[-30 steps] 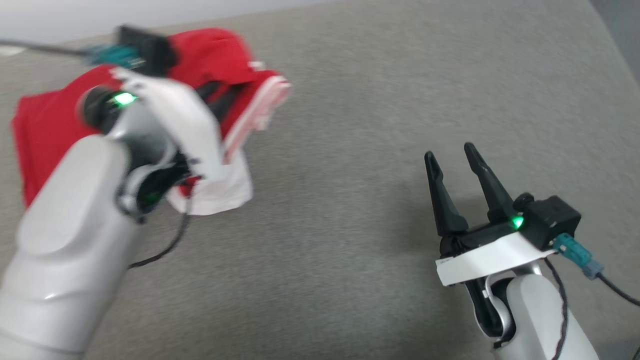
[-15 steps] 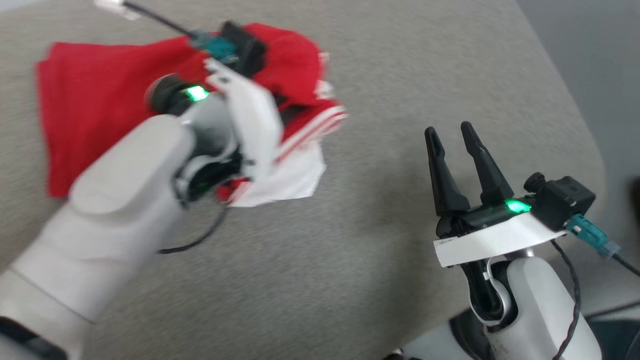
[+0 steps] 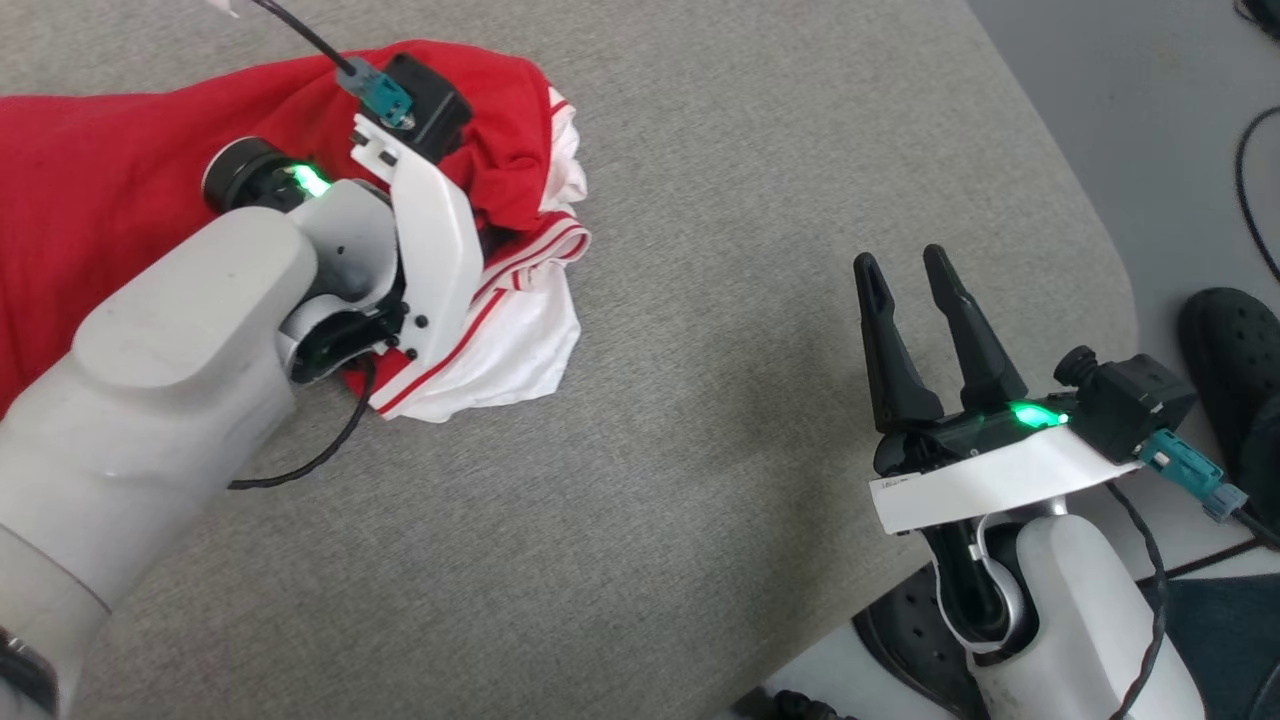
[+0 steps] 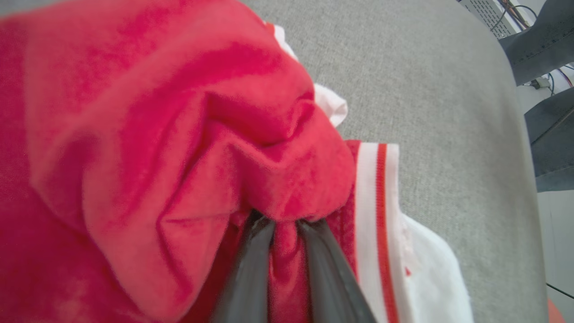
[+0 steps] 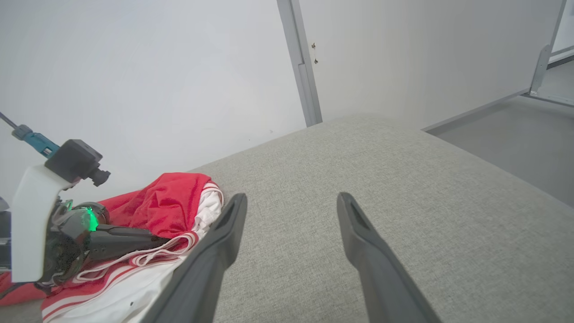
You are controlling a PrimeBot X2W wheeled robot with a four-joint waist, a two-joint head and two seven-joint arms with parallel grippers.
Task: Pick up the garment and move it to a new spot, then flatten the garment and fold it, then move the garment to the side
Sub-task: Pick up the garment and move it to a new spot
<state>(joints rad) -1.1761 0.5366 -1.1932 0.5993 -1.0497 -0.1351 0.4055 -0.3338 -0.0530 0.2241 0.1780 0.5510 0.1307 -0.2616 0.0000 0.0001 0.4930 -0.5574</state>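
I am working in what looks like a robotics lab or test room, not a home. The table (image 3: 700,480) is wearing a plain grey fabric cover with a rounded corner. Bare white walls (image 5: 134,67) are closing it in, and a grey metal post (image 5: 299,63) is running up one of them. A loose black cable (image 3: 1240,185) is lying on the smooth grey floor (image 3: 1100,80). A person in jeans (image 4: 547,49) and a black clog (image 3: 1225,340) is standing just beside the table, near vented equipment (image 4: 486,9) with trailing wires.
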